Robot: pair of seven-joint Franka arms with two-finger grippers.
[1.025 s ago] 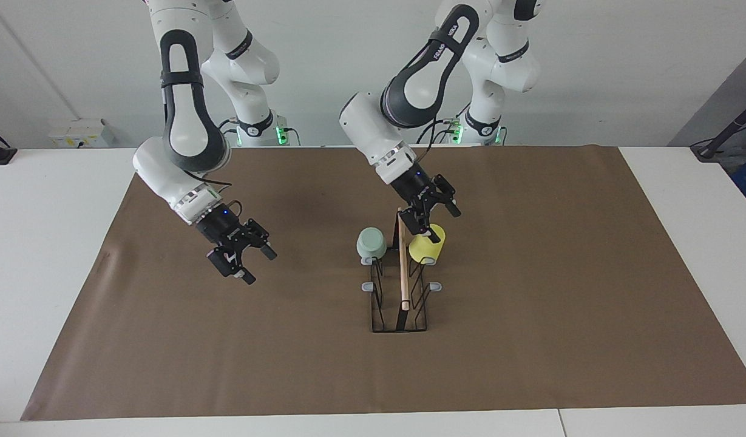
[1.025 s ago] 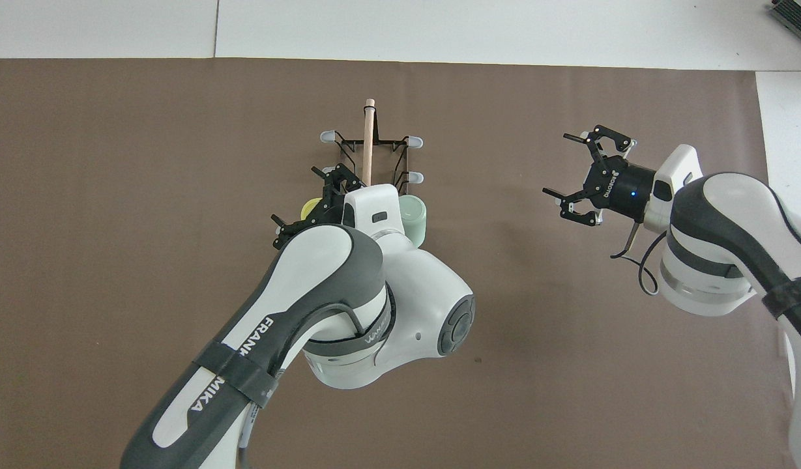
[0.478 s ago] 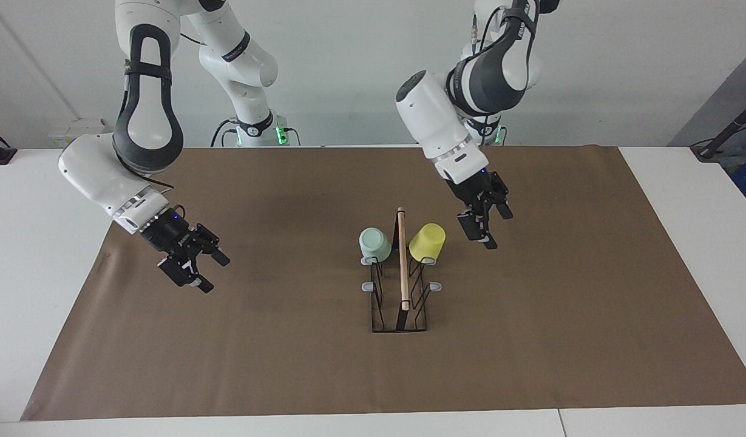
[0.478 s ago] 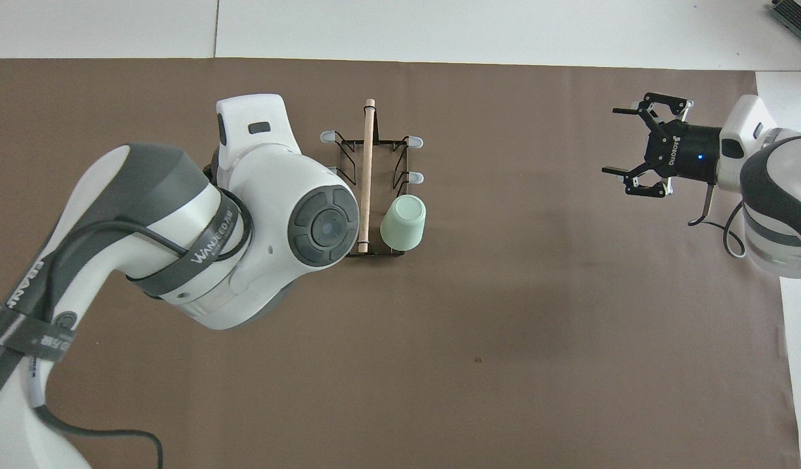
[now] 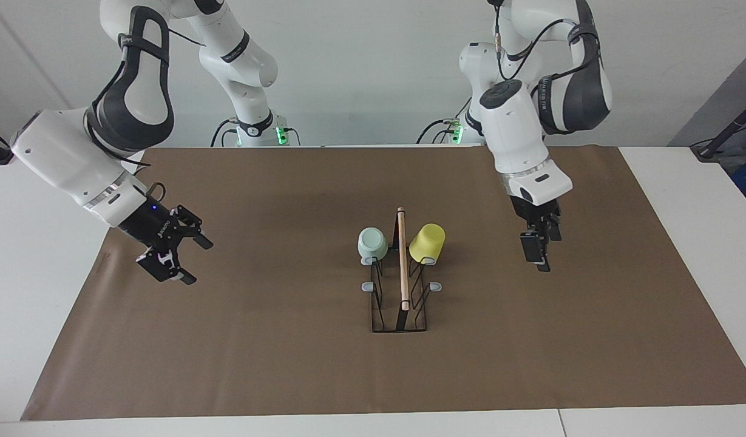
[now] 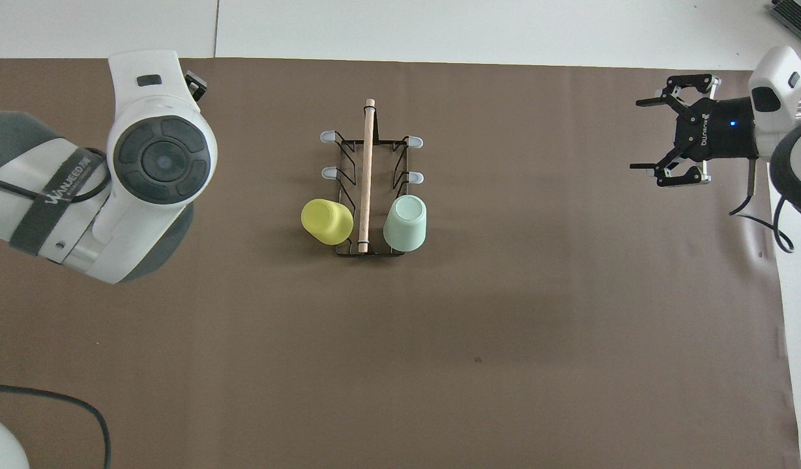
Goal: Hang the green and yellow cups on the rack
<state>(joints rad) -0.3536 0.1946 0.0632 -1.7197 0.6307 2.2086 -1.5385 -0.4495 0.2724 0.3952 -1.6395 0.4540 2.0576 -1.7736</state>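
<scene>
The rack (image 5: pixel 400 273) (image 6: pixel 369 189) stands on the brown mat (image 5: pixel 288 364) (image 6: pixel 504 293) near the middle of the desk (image 5: pixel 39 243) (image 6: pixel 439 26), its light wooden rod (image 5: pixel 402 258) (image 6: pixel 367 172) running along the top, one end toward the robots and the other away from them. Both cups hang upside down on the pair of prongs nearest the robots, one on each side of the rod. The green cup (image 5: pixel 372 243) (image 6: pixel 405 223) sits on the side toward the right arm's end of the desk, tilted outward with its base up. The yellow cup (image 5: pixel 427 243) (image 6: pixel 326 221) sits on the side toward the left arm's end, tilted outward likewise. Neither cup touches the other; the rod lies between them. The four other grey-tipped prongs, farther from the robots, carry nothing. The left claw (image 5: pixel 538 244) is well apart from the rack, over the mat toward the left arm's end of the desk, pointing downward and holding nothing. In the facing view its fingers are seen nearly edge on, and in the overhead view the arm's wrist covers almost all of it, but they are spread wide. The right claw (image 5: pixel 177 258) (image 6: pixel 654 137) is well apart from the rack too, over the edge of the mat at the right arm's end of the desk, its fingers spread wide with nothing between them.
</scene>
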